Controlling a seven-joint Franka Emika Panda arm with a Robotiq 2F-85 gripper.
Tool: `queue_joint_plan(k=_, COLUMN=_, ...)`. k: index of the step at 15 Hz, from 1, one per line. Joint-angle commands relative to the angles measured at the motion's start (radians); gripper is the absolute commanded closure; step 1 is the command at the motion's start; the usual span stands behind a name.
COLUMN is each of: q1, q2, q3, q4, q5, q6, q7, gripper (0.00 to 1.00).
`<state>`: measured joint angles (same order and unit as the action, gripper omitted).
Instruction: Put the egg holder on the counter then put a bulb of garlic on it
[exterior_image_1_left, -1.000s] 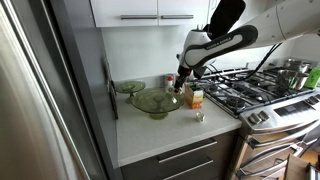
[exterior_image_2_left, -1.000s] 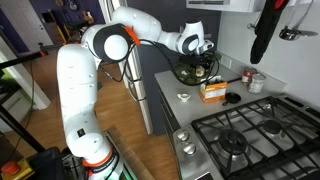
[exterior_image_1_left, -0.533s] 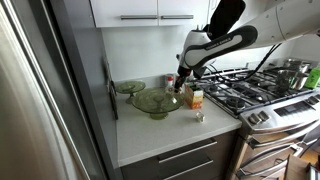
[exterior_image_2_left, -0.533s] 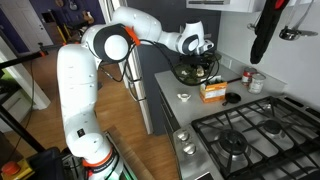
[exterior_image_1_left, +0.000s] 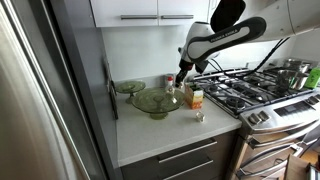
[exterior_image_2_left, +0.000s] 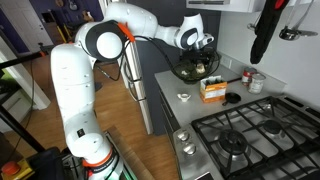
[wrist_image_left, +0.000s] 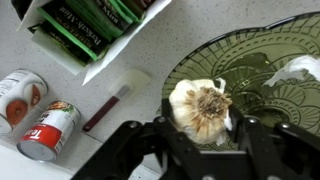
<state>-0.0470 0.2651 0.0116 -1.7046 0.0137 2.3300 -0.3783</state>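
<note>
My gripper (exterior_image_1_left: 180, 79) hangs above the wide green glass bowl (exterior_image_1_left: 156, 101) and is shut on a bulb of garlic (wrist_image_left: 198, 104), root end facing the wrist camera, lifted clear of the bowl (wrist_image_left: 255, 55). It also shows in an exterior view (exterior_image_2_left: 198, 48). The tiny whitish egg holder (exterior_image_1_left: 199, 116) stands on the light counter (exterior_image_1_left: 165, 135), in front of the small orange box (exterior_image_1_left: 196, 98); it also shows in an exterior view (exterior_image_2_left: 185, 96). It is out of the wrist view. Another pale garlic piece (wrist_image_left: 296, 69) lies in the bowl.
A second green footed dish (exterior_image_1_left: 129, 87) stands at the back by the wall. The steel gas stove (exterior_image_1_left: 255, 95) borders the counter. Two cans (wrist_image_left: 40, 115), a box of tea bags (wrist_image_left: 90, 28) and a red-handled tool (wrist_image_left: 108, 102) lie beside the bowl.
My gripper has risen a little above the bowl with the garlic bulb in it. The egg holder and box have not moved.
</note>
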Motion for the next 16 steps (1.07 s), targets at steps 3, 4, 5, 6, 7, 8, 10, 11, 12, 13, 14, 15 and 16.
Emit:
queue_joint_plan(k=3, q1=-0.008, q2=-0.117, q3=-0.004, q4=-0.078, q5=-0.011, q6=-0.163, q7=-0.005, gripper=0.73)
queue_joint_plan(k=4, q1=-0.008, q2=-0.139, q3=-0.004, q4=-0.093, q5=-0.010, q6=-0.208, q7=-0.021, gripper=0.73)
queue_joint_plan(k=5, q1=-0.010, q2=-0.164, q3=-0.002, q4=-0.111, q5=0.004, q6=-0.259, q7=-0.042, gripper=0.73)
queue_joint_plan(k=6, q1=-0.007, q2=-0.182, q3=-0.004, q4=-0.123, q5=-0.002, q6=-0.311, q7=-0.046, gripper=0.73)
queue_joint_plan(k=7, q1=-0.005, q2=-0.199, q3=-0.003, q4=-0.138, q5=0.005, q6=-0.364, q7=-0.067, gripper=0.73)
queue_joint_plan(k=8, q1=-0.002, q2=-0.211, q3=-0.005, q4=-0.147, q5=0.002, q6=-0.412, q7=-0.078, gripper=0.73)
queue_joint_plan(k=10, q1=0.002, q2=-0.232, q3=-0.008, q4=-0.177, q5=0.001, q6=-0.478, q7=-0.097, gripper=0.73)
queue_joint_plan(k=11, q1=0.005, q2=-0.236, q3=-0.009, q4=-0.197, q5=-0.001, q6=-0.480, q7=-0.096, gripper=0.73)
queue_joint_plan(k=12, q1=0.007, q2=-0.239, q3=-0.008, q4=-0.211, q5=0.002, q6=-0.480, q7=-0.101, gripper=0.73)
queue_joint_plan(k=13, q1=0.009, q2=-0.234, q3=-0.009, q4=-0.232, q5=0.001, q6=-0.459, q7=-0.096, gripper=0.73)
queue_joint_plan(k=14, q1=0.010, q2=-0.230, q3=-0.009, q4=-0.245, q5=0.001, q6=-0.451, q7=-0.095, gripper=0.73)
queue_joint_plan(k=15, q1=0.011, q2=-0.223, q3=-0.009, q4=-0.257, q5=0.006, q6=-0.440, q7=-0.092, gripper=0.73)
queue_joint_plan(k=16, q1=0.012, q2=-0.214, q3=-0.009, q4=-0.266, q5=0.002, q6=-0.428, q7=-0.088, gripper=0.73)
